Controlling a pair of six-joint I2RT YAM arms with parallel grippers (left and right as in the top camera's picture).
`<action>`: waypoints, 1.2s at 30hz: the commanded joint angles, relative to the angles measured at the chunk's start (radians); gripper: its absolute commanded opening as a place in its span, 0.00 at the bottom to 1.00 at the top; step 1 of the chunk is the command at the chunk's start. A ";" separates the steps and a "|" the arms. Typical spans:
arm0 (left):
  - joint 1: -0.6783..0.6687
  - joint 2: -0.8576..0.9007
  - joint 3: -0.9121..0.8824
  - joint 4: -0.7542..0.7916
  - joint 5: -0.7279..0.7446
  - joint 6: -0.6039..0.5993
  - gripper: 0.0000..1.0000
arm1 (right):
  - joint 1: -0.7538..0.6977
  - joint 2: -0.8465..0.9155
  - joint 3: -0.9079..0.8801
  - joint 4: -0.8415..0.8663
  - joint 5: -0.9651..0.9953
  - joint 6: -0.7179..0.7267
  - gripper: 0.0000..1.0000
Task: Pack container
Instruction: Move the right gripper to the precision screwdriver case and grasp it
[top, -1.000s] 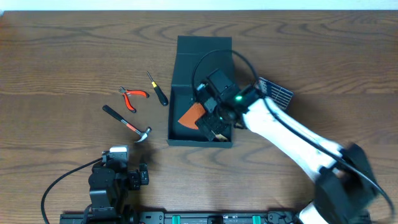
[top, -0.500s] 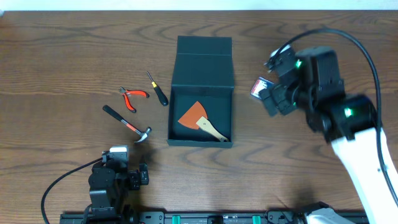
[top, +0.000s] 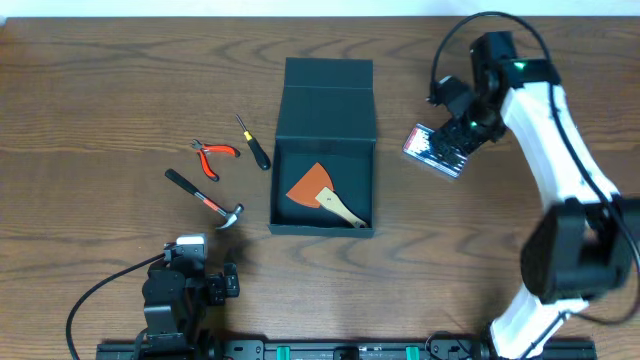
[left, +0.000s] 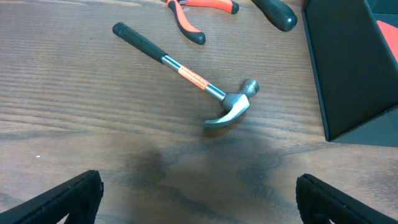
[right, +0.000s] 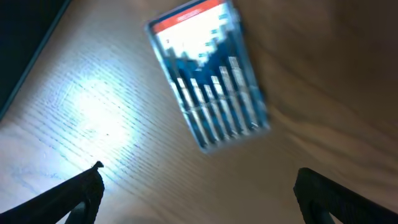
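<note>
Now one container, one scraper inside; left gripper spread, right gripper spread.

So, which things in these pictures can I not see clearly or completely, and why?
- Right wrist view: the bit set case is blurred, so its label cannot be read.
- Left wrist view: the pliers and the screwdriver are cut off by the top edge, and the container by the right edge.
- Overhead view: the right hand covers one end of the bit set case, so contact cannot be told.
</note>
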 joint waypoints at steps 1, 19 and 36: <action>0.005 -0.006 -0.006 -0.003 -0.008 0.010 0.98 | 0.009 0.069 0.024 -0.009 -0.061 -0.077 0.99; 0.005 -0.006 -0.006 -0.004 -0.008 0.010 0.99 | 0.019 0.190 0.023 0.143 0.056 -0.137 0.99; 0.005 -0.006 -0.006 -0.003 -0.008 0.010 0.99 | 0.019 0.215 0.021 0.159 0.039 -0.192 0.99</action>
